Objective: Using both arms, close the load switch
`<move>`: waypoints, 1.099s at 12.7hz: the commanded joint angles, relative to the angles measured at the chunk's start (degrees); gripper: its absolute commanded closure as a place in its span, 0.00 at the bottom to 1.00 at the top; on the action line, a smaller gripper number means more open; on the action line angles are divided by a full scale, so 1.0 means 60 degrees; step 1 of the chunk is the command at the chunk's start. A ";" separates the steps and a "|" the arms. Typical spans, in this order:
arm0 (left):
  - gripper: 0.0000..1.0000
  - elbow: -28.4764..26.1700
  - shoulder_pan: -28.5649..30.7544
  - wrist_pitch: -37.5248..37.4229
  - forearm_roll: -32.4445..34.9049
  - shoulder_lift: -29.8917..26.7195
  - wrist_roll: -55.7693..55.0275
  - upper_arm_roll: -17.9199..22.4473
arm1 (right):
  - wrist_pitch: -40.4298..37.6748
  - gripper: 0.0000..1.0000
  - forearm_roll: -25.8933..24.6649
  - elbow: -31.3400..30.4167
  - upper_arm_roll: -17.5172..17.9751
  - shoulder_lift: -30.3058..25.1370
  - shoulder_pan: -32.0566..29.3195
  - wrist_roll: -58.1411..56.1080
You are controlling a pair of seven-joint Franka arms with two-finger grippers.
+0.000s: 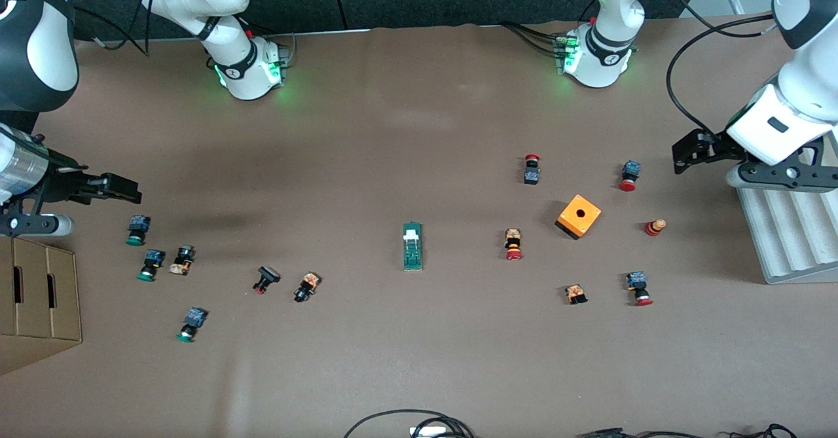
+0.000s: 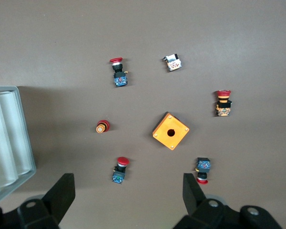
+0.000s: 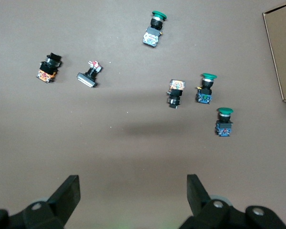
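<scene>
An orange cube (image 1: 579, 216) with a hole in its top sits toward the left arm's end of the table (image 1: 419, 359), ringed by red-capped buttons (image 1: 514, 244). Green-capped buttons (image 1: 136, 230) lie scattered toward the right arm's end, near a cardboard box (image 1: 36, 297). A ribbed white tray (image 1: 789, 235) rests at the table's edge, near the cube.

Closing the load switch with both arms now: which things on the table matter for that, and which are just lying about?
For the job:
- load switch, mid-table
- left gripper, open, over the table's left-arm end
- right gripper, open, over the right-arm end

Lying about:
- orange cube
- red-capped push buttons
- green-capped push buttons
- cardboard box
- grey ridged tray
</scene>
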 commanded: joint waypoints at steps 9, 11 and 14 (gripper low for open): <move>0.00 0.0293 -0.0032 0.0203 -0.0003 0.0253 -0.4921 -0.2832 | 0.0003 0.00 0.0194 0.0175 -0.0005 0.0126 -0.0030 -0.0417; 0.00 0.0264 -0.0032 0.0597 -0.0075 0.0443 -0.5379 -0.3302 | 0.0018 0.00 0.0179 0.0175 0.0010 0.0097 0.0028 -0.0403; 0.00 0.0264 -0.0324 0.1606 0.0027 0.0954 -0.6662 -0.3816 | 0.0032 0.00 0.0455 0.0160 -0.0005 0.0126 -0.0045 -0.0417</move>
